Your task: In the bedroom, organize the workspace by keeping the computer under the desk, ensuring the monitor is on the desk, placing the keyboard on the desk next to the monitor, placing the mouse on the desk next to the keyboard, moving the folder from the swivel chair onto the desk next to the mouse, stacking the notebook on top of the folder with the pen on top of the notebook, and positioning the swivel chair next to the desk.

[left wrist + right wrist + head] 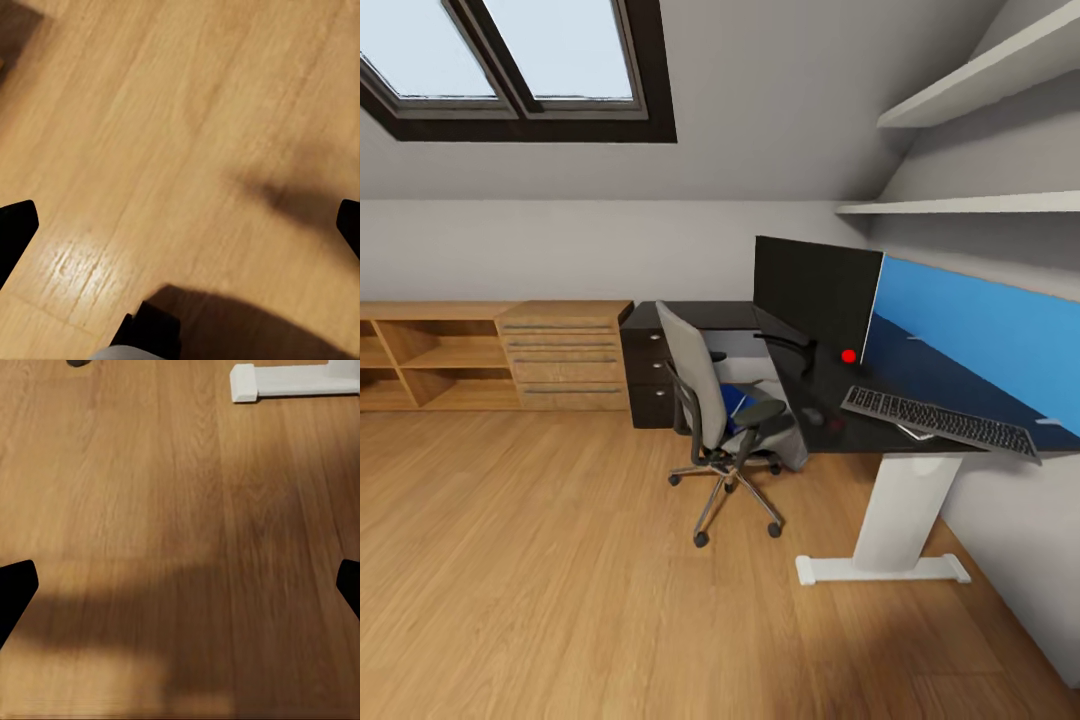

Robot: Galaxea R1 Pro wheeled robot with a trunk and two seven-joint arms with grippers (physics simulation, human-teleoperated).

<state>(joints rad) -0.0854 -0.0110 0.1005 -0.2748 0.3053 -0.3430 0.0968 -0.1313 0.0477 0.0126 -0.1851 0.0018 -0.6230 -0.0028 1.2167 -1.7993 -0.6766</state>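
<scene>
I am standing off from the desk (920, 400), and both arms are hanging low over the wooden floor (180, 135). My left gripper (180, 225) and right gripper (180, 585) are both spread wide and holding nothing.

Ahead of both grippers, the tabletop is already carrying the monitor (815, 290), with the keyboard (940, 420) lying near it and the mouse (812, 416) just beside the keyboard's near end.

The swivel chair (710, 400) is sitting beside the desk, with the blue folder (735, 402) resting on its seat.

The step in hand appears to be the approach. I am judging it best to close in squarely on the chair's open side, keeping the white desk foot (292, 381), just ahead of the right gripper, clear of my base.
</scene>
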